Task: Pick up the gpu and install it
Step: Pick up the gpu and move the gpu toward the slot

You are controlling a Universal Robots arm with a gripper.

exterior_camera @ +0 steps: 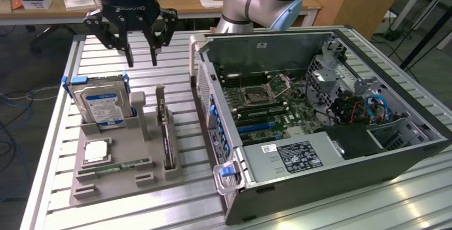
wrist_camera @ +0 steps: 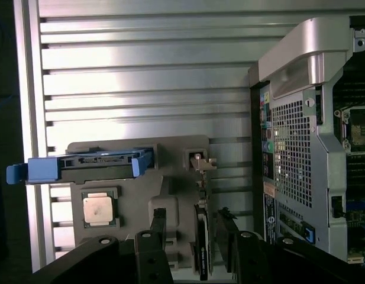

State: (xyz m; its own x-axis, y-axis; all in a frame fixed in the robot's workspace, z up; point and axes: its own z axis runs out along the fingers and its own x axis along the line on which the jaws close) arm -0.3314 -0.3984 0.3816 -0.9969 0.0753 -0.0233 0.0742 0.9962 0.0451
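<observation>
The gpu point(exterior_camera: 164, 135) stands on edge in a slot of the grey parts holder point(exterior_camera: 156, 178), its silver bracket at the far end. My gripper point(exterior_camera: 142, 61) hangs open above the table, over the holder and well above the card, holding nothing. In the wrist view the gpu point(wrist_camera: 201, 248) appears edge-on, with its bracket point(wrist_camera: 200, 164) towards the far end. The gripper point(wrist_camera: 191, 228) has one black finger on each side of the card's line, still high above it. The open computer case point(exterior_camera: 395, 150) lies at the exterior view's right, its motherboard point(exterior_camera: 272, 100) exposed.
The holder also carries a hard drive point(exterior_camera: 104, 106) in a blue frame, a processor chip point(exterior_camera: 97, 152) and a memory stick point(exterior_camera: 116, 165). The case's perforated side wall point(wrist_camera: 291, 151) rises close beside the holder. A desk with clutter stands behind the slatted table point(exterior_camera: 183, 209).
</observation>
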